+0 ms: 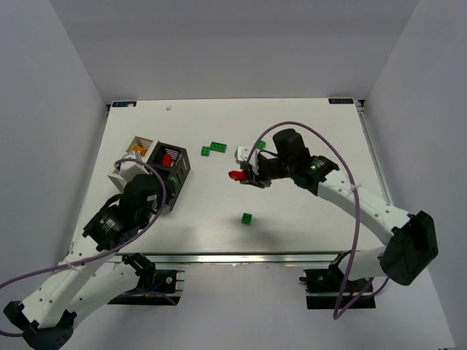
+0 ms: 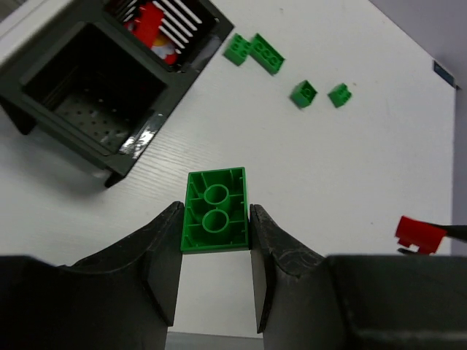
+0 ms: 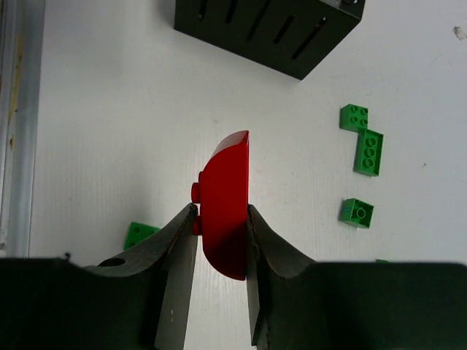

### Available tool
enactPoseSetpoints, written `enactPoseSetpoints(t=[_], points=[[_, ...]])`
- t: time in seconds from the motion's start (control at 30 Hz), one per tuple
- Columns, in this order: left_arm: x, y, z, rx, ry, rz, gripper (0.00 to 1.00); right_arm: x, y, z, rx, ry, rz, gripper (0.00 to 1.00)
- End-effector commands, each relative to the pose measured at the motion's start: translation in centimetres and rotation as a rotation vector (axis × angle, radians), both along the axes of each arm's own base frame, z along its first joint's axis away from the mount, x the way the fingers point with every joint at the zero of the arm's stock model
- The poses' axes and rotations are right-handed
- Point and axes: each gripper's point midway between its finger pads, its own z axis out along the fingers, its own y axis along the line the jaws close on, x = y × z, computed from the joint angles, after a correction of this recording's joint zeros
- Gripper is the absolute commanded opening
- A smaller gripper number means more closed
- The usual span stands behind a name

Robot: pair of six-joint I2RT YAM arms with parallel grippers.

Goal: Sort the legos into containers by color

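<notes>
My left gripper [image 2: 215,233] is shut on a green brick [image 2: 214,211], underside up, just off the corner of the black slotted bin [image 2: 146,138]; red bricks [image 2: 149,22] lie in its far compartment. In the top view this gripper [image 1: 166,200] sits against the black bin [image 1: 182,157]. My right gripper [image 3: 222,240] is shut on a curved red brick [image 3: 225,197] above the table's middle; it shows in the top view [image 1: 236,175]. Loose green bricks lie at the back [image 1: 218,147], [image 1: 260,144] and near the front [image 1: 247,218].
A white bin [image 1: 139,138] holding orange pieces stands to the left of the black bin. A small white part is mounted on the right gripper. White walls enclose the table; a metal rail [image 1: 255,257] runs along the front edge.
</notes>
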Motion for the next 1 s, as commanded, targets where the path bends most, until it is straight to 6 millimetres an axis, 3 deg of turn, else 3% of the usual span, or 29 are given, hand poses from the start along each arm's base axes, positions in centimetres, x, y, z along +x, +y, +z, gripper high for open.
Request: enactPoseSetpoints(t=[0.0, 0.03, 0.13, 0.17, 0.23, 0.27, 0.3, 0.33, 0.37, 0.4, 0.57, 0.6, 0.63, 0.7, 0.77, 0.83, 0.87, 0.9, 0.97], points=[[-0.7, 2.5, -1.1, 0.080, 0.060, 0.097, 0.15, 1.7, 2.2, 2.4, 0.055, -0.015, -0.043, 0.00], [-0.7, 2.5, -1.3, 0.086, 0.070, 0.096, 0.15, 2.1, 2.7, 3.3, 0.066, -0.031, -0.045, 0.00], [-0.2, 2.0, -2.1, 0.112, 0.107, 0.083, 0.15, 3.1, 4.2, 2.9, 0.047, -0.036, -0.049, 0.00], [-0.1, 2.1, -2.4, 0.130, 0.120, 0.078, 0.15, 3.8, 4.9, 4.1, 0.062, -0.062, -0.058, 0.00], [0.6, 2.2, -2.7, 0.144, 0.142, 0.080, 0.15, 4.6, 6.4, 3.5, 0.049, -0.063, -0.055, 0.00], [0.9, 2.3, -2.5, 0.158, 0.146, 0.075, 0.14, 5.3, 7.3, 5.2, 0.073, -0.097, -0.057, 0.00], [1.1, 2.4, -2.6, 0.166, 0.155, 0.076, 0.14, 5.7, 8.5, 4.3, 0.060, -0.086, -0.047, 0.00], [1.3, 2.6, -2.4, 0.157, 0.157, 0.083, 0.14, 6.1, 9.2, 4.6, 0.066, -0.089, -0.047, 0.00], [1.5, 2.7, -2.1, 0.156, 0.150, 0.080, 0.13, 6.7, 10.1, 6.5, 0.099, -0.118, -0.045, 0.00], [1.5, 2.8, -2.0, 0.153, 0.149, 0.082, 0.13, 7.1, 11.4, 5.6, 0.092, -0.108, -0.036, 0.00], [0.3, 4.1, -1.1, 0.114, 0.122, 0.138, 0.12, 8.0, 15.9, 6.5, 0.157, -0.083, -0.022, 0.00], [-0.1, 4.4, -1.1, 0.106, 0.121, 0.149, 0.12, 7.9, 17.0, 5.6, 0.160, -0.063, -0.015, 0.00], [-0.6, 4.7, -1.2, 0.101, 0.130, 0.158, 0.12, 8.2, 18.0, 6.7, 0.210, -0.082, -0.014, 0.00], [-1.3, 5.0, -1.1, 0.065, 0.121, 0.172, 0.12, 8.1, 19.6, 6.2, 0.254, -0.027, -0.030, 0.00], [-2.2, 5.4, -1.2, 0.044, 0.127, 0.185, 0.12, 8.6, 21.1, 7.5, 0.332, -0.036, -0.042, 0.00], [-2.7, 5.8, -1.4, 0.043, 0.138, 0.196, 0.12, 8.8, 22.7, 6.2, 0.348, 0.015, -0.049, 0.00], [-2.8, 5.9, -1.2, 0.036, 0.136, 0.203, 0.12, 9.3, 23.4, 7.3, 0.392, 0.003, -0.062, 0.00], [-2.9, 6.1, -1.1, 0.036, 0.131, 0.211, 0.12, 9.7, 24.1, 6.0, 0.394, 0.044, -0.082, 0.00], [-3.2, 6.3, -0.6, 0.030, 0.130, 0.220, 0.12, 10.9, 24.9, 7.1, 0.453, 0.037, -0.117, 0.00]])
